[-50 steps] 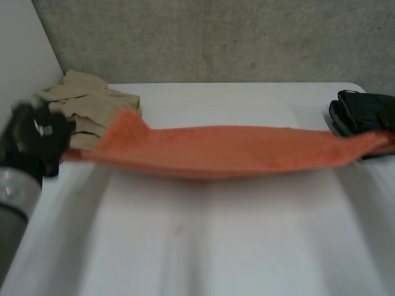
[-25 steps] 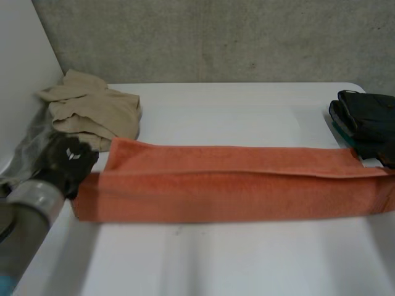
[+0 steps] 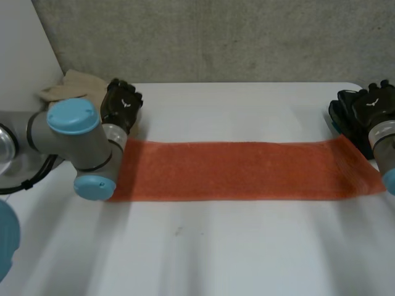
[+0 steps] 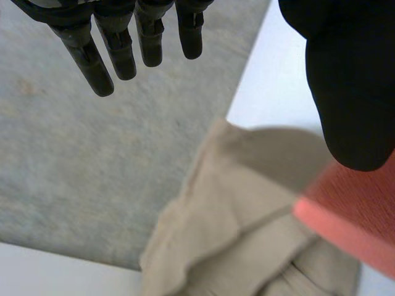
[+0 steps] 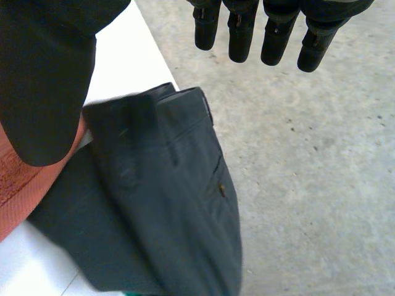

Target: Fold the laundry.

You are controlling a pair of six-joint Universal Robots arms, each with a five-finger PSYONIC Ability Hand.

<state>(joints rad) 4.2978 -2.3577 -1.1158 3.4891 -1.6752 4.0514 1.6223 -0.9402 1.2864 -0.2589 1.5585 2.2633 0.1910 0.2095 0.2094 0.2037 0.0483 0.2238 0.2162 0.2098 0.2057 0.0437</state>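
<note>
Since half a second ago the orange towel (image 3: 241,169) has dropped from a doubled, held band to a single long strip lying flat across the middle of the white table (image 3: 234,246), and both arms have swung in over its ends; the left hand (image 3: 121,105) now sits at the far left end of the strip, just beyond the towel's far edge, with its grey and light-blue left arm (image 3: 74,132) lying over that end; in the left wrist view this hand (image 4: 349,80) has straight fingers (image 4: 123,49) held well apart from the thumb, holding nothing, with the towel's edge (image 4: 352,216) just below the thumb; the crumpled beige garment (image 3: 71,86) lies at the far left of the table, touching or just beside the hand, and it lies (image 4: 228,234) under the open palm in the wrist view; the right hand (image 3: 373,105) hangs at the far right over the folded dark trousers (image 3: 345,114), past the towel's right end; its wrist view shows the hand (image 5: 46,80) with fingers (image 5: 241,37) straight and thumb apart, gripping nothing, the trousers (image 5: 166,203) under the palm and the towel's end (image 5: 18,185) beside the thumb; grey concrete (image 3: 216,37) lies beyond the table's far edge.
</note>
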